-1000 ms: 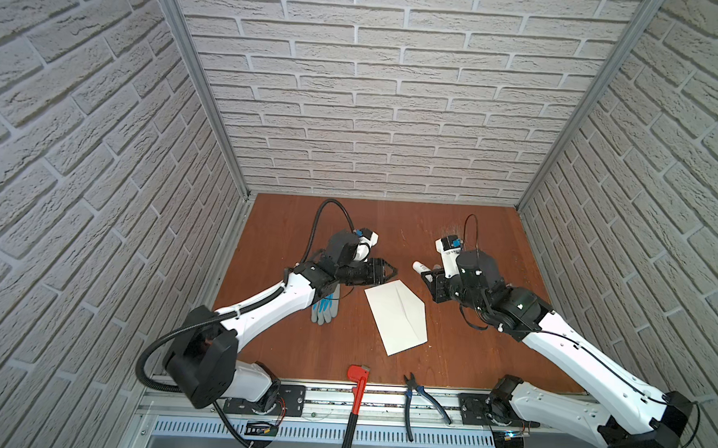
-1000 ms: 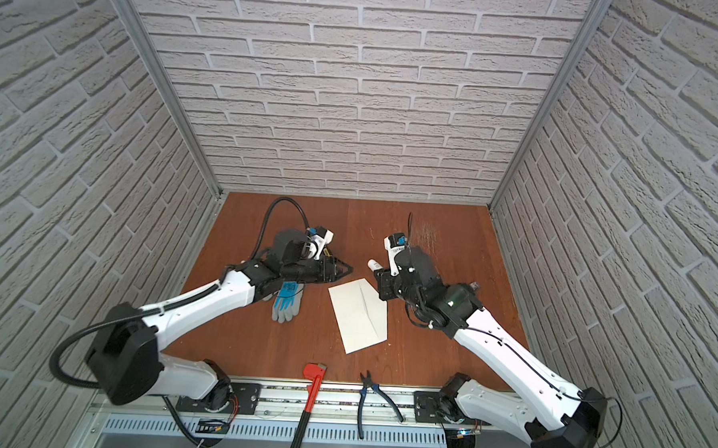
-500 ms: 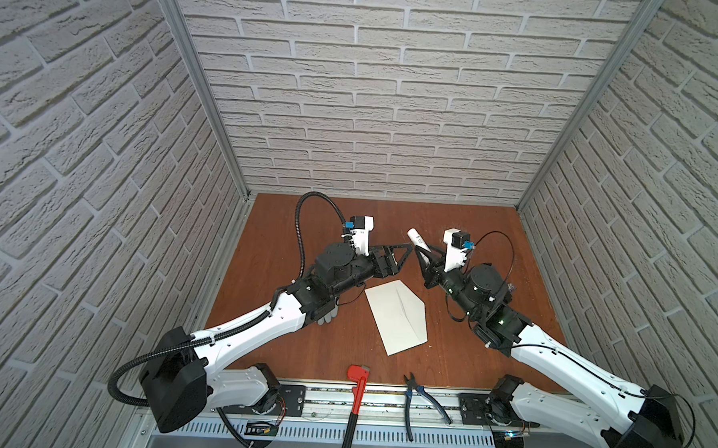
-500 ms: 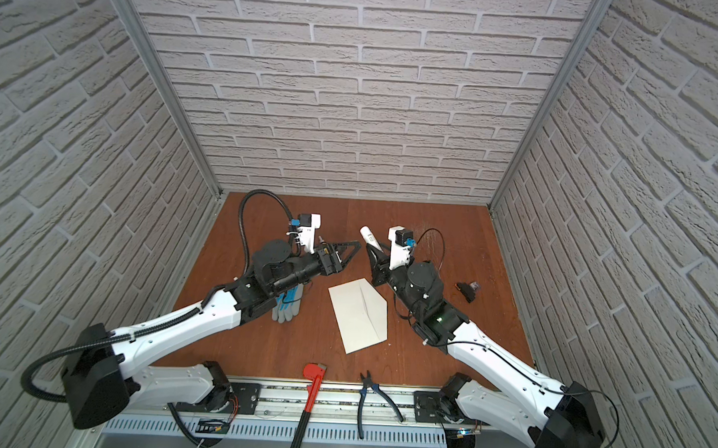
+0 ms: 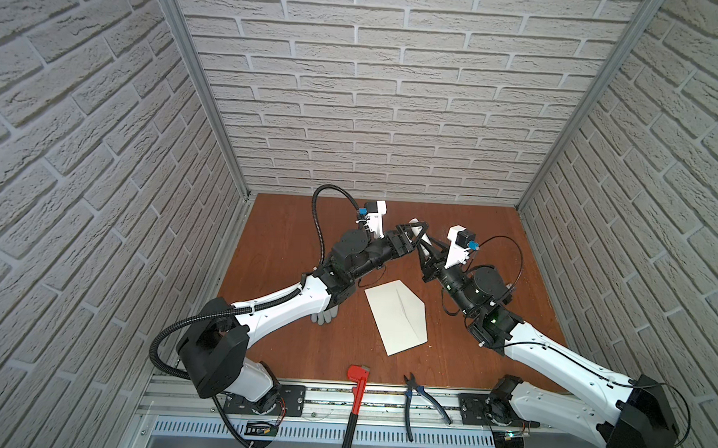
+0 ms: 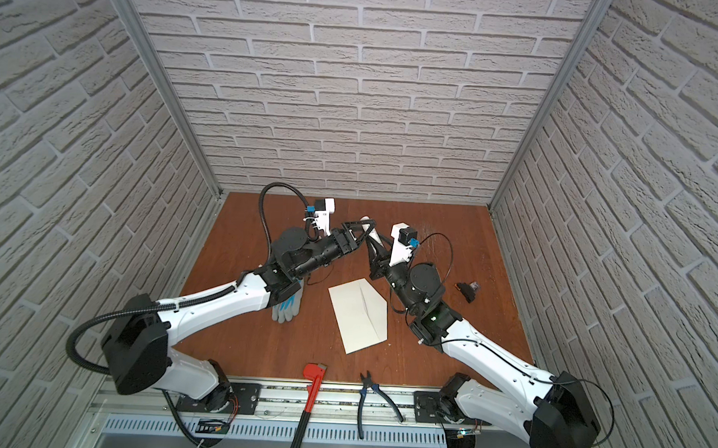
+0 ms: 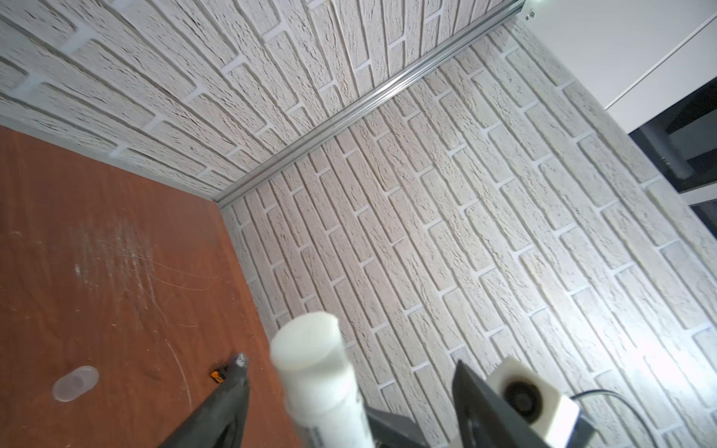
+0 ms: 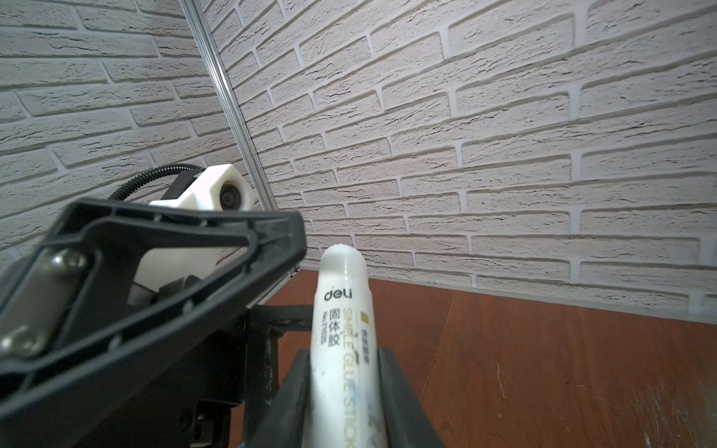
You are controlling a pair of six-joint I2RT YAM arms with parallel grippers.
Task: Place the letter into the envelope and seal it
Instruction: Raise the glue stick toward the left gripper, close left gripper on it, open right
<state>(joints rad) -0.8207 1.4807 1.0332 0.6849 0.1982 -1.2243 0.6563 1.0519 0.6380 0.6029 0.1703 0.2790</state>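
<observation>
Glove (image 6: 282, 313), grey with blue marks, is seen partly hidden under the left forearm, nearer the arm bases than the left gripper (image 5: 418, 232). A red wrench (image 5: 357, 376) is laid at the front edge of the table (image 5: 281, 246), far from both grippers.

The envelope (image 5: 395, 314) is laid flat on the table, below the two grippers and nearer the arm bases. One pointed side is turned towards the right arm, and neither gripper touches it. Whether its flap is stuck down cannot be told.

The left gripper is held above the table with its jaws apart. In the left wrist view its fingers (image 7: 229, 395) are seen on either side of the glue stick (image 7: 320, 382), with a gap on both sides, so nothing is gripped.

The stick is clamped between the jaws of the right gripper (image 8: 344, 355). Its white tip stands out beyond the fingertips, into the left gripper's opening. On the barrel "deli" is printed in black, with "固体胶" beneath it and pale "GLUE STICK" lettering alongside.

A small black piece (image 6: 469, 290) is seen on the table to the right of the right wrist.
</observation>
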